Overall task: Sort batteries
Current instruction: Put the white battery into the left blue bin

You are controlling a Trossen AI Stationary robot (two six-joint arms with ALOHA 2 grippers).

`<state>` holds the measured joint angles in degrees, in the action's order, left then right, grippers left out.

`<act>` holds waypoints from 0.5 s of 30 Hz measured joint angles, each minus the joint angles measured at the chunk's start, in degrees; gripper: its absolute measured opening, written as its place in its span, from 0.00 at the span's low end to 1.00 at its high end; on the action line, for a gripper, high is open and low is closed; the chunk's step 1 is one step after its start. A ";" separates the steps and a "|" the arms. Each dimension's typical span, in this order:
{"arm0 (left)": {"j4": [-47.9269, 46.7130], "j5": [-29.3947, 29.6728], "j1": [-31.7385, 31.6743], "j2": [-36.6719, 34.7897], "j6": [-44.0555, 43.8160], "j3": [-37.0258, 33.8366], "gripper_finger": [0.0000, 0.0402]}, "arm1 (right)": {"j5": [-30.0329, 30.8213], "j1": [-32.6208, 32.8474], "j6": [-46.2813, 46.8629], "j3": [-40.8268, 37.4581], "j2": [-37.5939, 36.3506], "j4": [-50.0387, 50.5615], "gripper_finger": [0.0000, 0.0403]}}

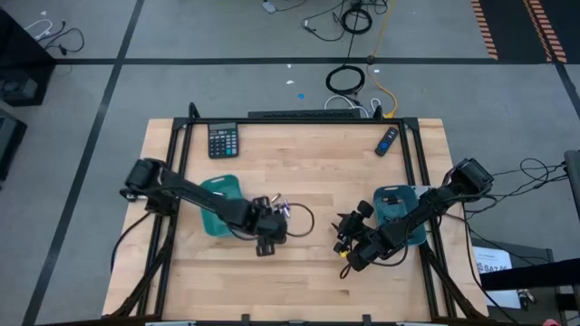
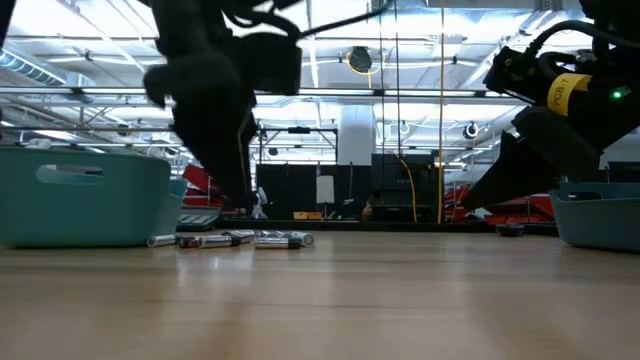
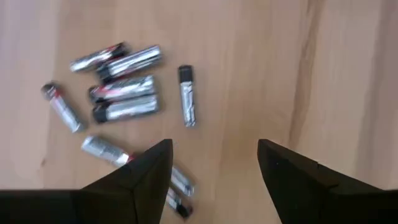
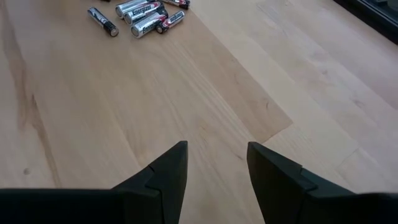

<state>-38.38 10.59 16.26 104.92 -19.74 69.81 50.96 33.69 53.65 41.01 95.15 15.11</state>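
Note:
Several small silvery batteries (image 3: 124, 93), some with dark or red bands, lie flat in a loose cluster on the wooden table (image 1: 299, 172). They also show in the high view as the batteries (image 1: 280, 207), in the low view as the batteries (image 2: 235, 239), and in the right wrist view as the batteries (image 4: 140, 9). My left gripper (image 3: 214, 162) hovers open just beside the cluster, pointing down; one finger hides part of one or two batteries. My right gripper (image 4: 217, 162) is open over bare wood, to the cluster's right, to the left of the right teal tray (image 1: 399, 213).
A left teal tray (image 1: 217, 204) sits under my left arm, also seen as the teal tray (image 2: 80, 195) at table height. A black calculator (image 1: 223, 140) and a dark blue remote-like stick (image 1: 387, 140) lie near the far edge. A black frame rims the table.

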 joint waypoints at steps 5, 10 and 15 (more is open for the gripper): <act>0.67 1.77 0.39 4.94 2.13 0.93 0.61 | 0.04 0.00 -0.18 0.00 0.00 -0.02 0.39; 1.97 3.55 0.39 7.21 3.42 1.04 0.61 | 0.07 0.00 -0.28 0.00 0.00 -0.04 0.39; 2.82 2.04 -0.41 7.83 3.79 1.17 0.61 | 0.20 -0.02 -0.35 0.00 0.00 -0.09 0.39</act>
<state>-35.56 12.63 15.85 112.75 -15.94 70.98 51.16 33.67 53.30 41.01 95.15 15.03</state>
